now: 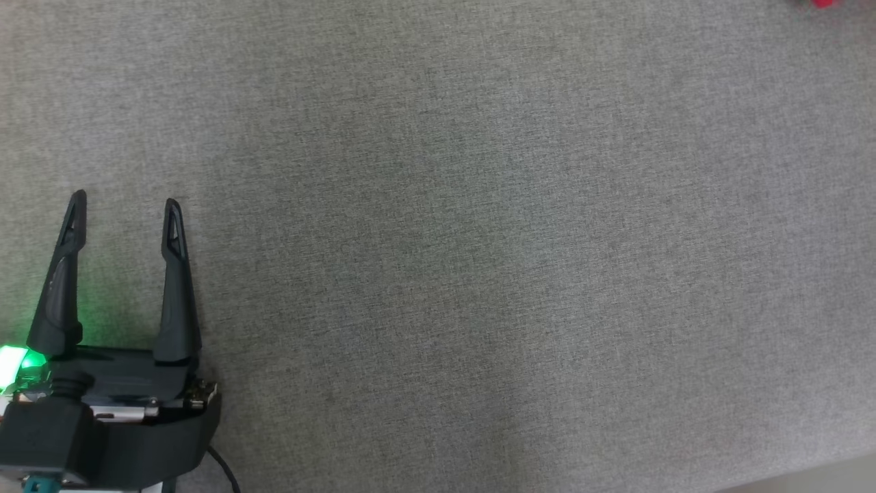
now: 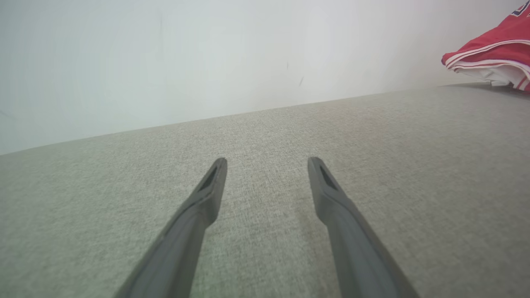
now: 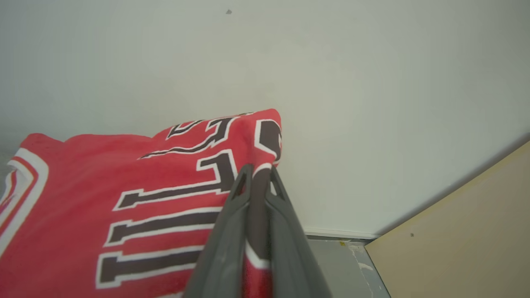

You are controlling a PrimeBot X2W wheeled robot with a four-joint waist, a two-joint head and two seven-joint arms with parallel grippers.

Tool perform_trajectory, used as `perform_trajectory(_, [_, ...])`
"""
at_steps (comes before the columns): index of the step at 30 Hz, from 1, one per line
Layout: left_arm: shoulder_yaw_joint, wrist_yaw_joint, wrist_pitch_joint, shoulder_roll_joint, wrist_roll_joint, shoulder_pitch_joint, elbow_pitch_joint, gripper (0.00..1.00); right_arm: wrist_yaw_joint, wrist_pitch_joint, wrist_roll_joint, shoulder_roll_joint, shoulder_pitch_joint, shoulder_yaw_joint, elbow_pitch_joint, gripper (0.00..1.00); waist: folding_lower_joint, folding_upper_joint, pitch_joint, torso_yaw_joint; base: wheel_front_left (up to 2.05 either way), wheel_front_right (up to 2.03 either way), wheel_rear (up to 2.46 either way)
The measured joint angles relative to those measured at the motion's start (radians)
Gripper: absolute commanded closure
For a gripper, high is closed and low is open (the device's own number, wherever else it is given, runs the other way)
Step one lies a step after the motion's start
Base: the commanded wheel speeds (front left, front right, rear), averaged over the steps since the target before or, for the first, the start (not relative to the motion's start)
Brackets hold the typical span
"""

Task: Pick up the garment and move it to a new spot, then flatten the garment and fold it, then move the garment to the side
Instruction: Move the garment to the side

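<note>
Left gripper (image 1: pixel 124 199): fingers spread wide with nothing between them, low over the grey fabric surface (image 1: pixel 479 239).
Right gripper (image 3: pixel 260 169): fingers pinched together on a fold of the red garment (image 3: pixel 145 174), which is held up before a pale wall (image 3: pixel 372 82) at the surface's far right. The garment's dark lettering is creased and cut off, so only part of it is readable.

The top (image 1: pixel 479 239) in front of me is a flat grey woven cloth, smooth and uncreased from near left to far right, and at the near right its edge cuts across at a slant. Its far edge runs straight along a pale wall (image 2: pixel 207 54). At the far right the red, white-striped garment (image 2: pixel 492 54) throws a shadow on the top, though I cannot tell whether its lowest fold touches the cloth.
</note>
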Motion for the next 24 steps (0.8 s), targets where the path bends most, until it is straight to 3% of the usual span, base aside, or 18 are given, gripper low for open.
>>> perform_trajectory(4, [0.001,0.0,0.0,0.011,0.001,0.0,-0.018,0.0,0.0,0.012,0.003,-0.053,-0.005,0.036,0.018,1.0,-0.0001,-0.0001,0.012,-0.008,0.0,0.0,0.0])
perform_trajectory(10, [-0.001,-0.001,-0.001,0.024,0.008,0.0,-0.044,0.0,0.0,0.019,-0.019,-0.048,-0.005,0.074,0.079,1.0,0.0,0.0,0.033,-0.01,0.0,0.0,0.0])
perform_trajectory(12, [-0.001,-0.001,-0.001,0.027,0.008,0.0,-0.046,0.0,0.0,0.006,-0.024,-0.044,-0.007,0.073,0.103,0.0,0.0,-0.0001,0.036,-0.01,0.0,0.0,0.0])
perform_trajectory(24, [0.009,0.021,-0.003,0.016,-0.012,0.003,0.01,0.0,0.0,-0.078,-0.065,-0.002,-0.038,0.07,0.134,0.0,0.0002,0.0001,-0.029,-0.012,0.0,0.0,0.0])
